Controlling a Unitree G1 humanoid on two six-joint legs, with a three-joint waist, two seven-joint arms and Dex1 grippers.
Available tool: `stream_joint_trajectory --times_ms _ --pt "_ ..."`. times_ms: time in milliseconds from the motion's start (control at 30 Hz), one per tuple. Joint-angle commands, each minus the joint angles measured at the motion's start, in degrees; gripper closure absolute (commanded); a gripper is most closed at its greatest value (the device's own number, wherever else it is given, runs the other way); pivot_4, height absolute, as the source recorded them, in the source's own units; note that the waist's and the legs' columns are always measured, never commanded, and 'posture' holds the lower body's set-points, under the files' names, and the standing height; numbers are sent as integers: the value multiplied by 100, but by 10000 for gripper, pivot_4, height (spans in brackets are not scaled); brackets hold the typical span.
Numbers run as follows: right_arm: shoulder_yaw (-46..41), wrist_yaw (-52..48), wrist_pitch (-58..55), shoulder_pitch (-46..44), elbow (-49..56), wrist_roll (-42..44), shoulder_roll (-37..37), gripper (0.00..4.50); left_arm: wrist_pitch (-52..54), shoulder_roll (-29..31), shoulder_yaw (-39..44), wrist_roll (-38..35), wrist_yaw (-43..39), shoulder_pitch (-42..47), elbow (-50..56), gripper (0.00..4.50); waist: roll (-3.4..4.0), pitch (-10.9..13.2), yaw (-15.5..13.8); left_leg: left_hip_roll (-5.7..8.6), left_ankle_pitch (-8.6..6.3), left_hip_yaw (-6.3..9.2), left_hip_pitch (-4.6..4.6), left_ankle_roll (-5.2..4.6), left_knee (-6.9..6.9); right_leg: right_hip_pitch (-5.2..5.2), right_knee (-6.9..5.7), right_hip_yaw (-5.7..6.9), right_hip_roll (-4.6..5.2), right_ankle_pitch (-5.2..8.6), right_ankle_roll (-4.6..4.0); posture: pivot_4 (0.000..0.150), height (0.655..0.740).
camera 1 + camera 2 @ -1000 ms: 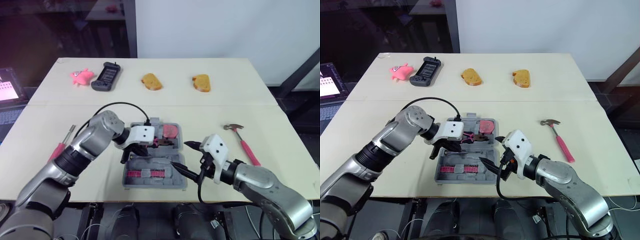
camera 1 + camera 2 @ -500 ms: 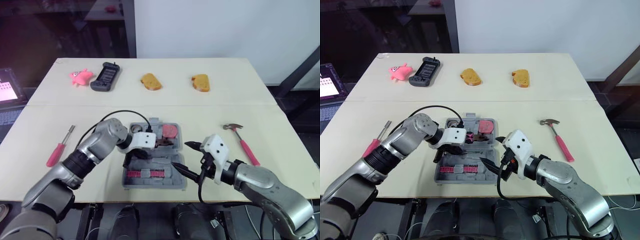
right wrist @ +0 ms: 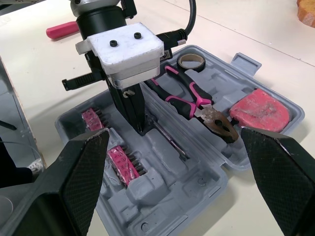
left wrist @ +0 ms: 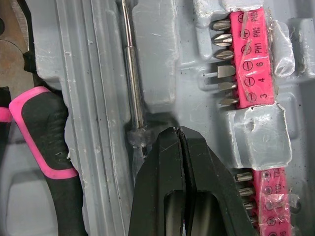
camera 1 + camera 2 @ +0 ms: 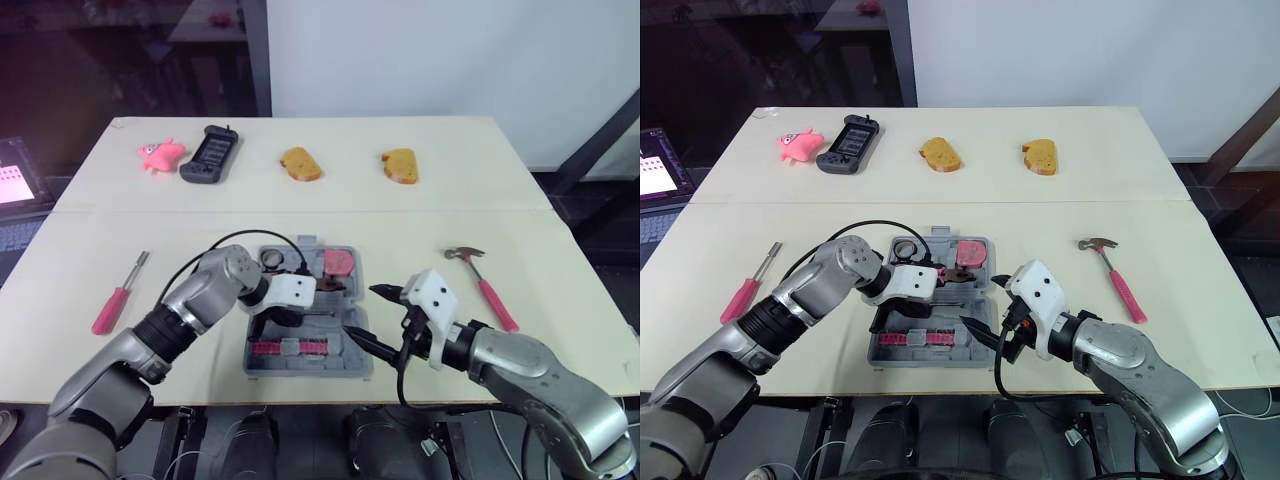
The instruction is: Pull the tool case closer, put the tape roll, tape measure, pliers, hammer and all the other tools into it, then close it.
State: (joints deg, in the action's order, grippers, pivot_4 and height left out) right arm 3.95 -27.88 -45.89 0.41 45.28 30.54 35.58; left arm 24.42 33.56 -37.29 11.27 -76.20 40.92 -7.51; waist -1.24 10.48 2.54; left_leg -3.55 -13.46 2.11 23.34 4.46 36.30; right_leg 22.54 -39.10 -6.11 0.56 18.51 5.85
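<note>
The tool case (image 5: 300, 367) lies open at the near middle of the bench (image 5: 450, 200), with the pliers (image 3: 189, 101), tape roll (image 3: 191, 61) and tape measure (image 3: 258, 110) in its far half. In the last second the left gripper (image 4: 180, 142) has lowered toward the case's middle. Its fingers are pressed together on nothing, with the tips just beside a thin metal rod (image 4: 134, 93), so the pliers look delivered. The right gripper (image 5: 360, 311) hovers wide open and empty by the case's right side, unmoved. The hammer (image 5: 483, 278), right, and the screwdriver (image 5: 115, 298), left, remain outside.
</note>
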Motion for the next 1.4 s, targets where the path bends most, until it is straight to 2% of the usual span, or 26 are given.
stream_joint_trajectory --times_ms 33,167,267,433,600,633,667,900,1100,1400 --pt "-156 -41 33 23 268 66 84 0 76 265 363 -107 -108 68 146 44436 0 1 4 0 0 0 0 0 0 0 0 0 0 0 0 1500 7400" --pt "-263 -160 108 56 218 92 192 0 243 419 1352 -1141 -397 98 725 44436 -1 1 -8 -1 0 0 6 0 -2 9 -3 0 0 0 0 1500 7400" --pt "-461 -325 224 56 103 111 291 0 260 714 2272 -1945 -531 -229 1141 44436 -2 2 -13 0 0 -1 11 0 0 9 -1 1 3 1 1 1500 7400" --pt "-841 -738 615 175 -247 25 519 0 278 1210 3540 -2684 -273 -1306 1647 44436 2 0 17 -4 0 -4 -3 0 -8 6 -2 -1 0 1 0 1500 7400" --pt "-1609 -1328 1243 548 -930 -67 833 0 64 1804 4911 -3085 -177 -2836 1304 44436 -7 4 -2 -5 0 -6 1 0 -5 6 -1 -1 3 1 -1 1500 7400" --pt "-1775 -1452 1363 668 -1065 -64 879 0 -209 1904 5078 -2987 -138 -3137 1131 39364 -7 4 -19 -5 0 -7 0 0 -5 6 -1 -1 5 1 -1 1500 7400" --pt "-1920 -1549 1464 775 -1185 -56 907 0 -387 1979 5232 -2941 -116 -3392 986 36572 -8 4 -30 -4 0 -7 0 0 -5 5 -1 1 6 1 -1 1500 7400" --pt "-2991 -2335 2206 1637 -1981 -114 1076 0 -1177 2257 6641 -3198 -284 -4809 238 738 -12 6 -22 -6 0 -11 -2 1 -7 5 2 0 7 12 -22 1500 7400" --pt "-3554 -2659 2552 1885 -2611 -175 1160 0 -1514 2225 7347 -3318 -188 -5338 -125 301 -12 6 -1 -6 -1 -21 -8 1 -9 4 3 -7 9 13 -23 1500 7400" --pt "-3287 -2809 2674 1706 -2807 -341 1181 0 -1784 2205 7576 -3391 -105 -5689 -321 301 -13 6 -8 -9 -1 -28 -11 2 -14 6 3 -10 8 18 -32 1500 7400"
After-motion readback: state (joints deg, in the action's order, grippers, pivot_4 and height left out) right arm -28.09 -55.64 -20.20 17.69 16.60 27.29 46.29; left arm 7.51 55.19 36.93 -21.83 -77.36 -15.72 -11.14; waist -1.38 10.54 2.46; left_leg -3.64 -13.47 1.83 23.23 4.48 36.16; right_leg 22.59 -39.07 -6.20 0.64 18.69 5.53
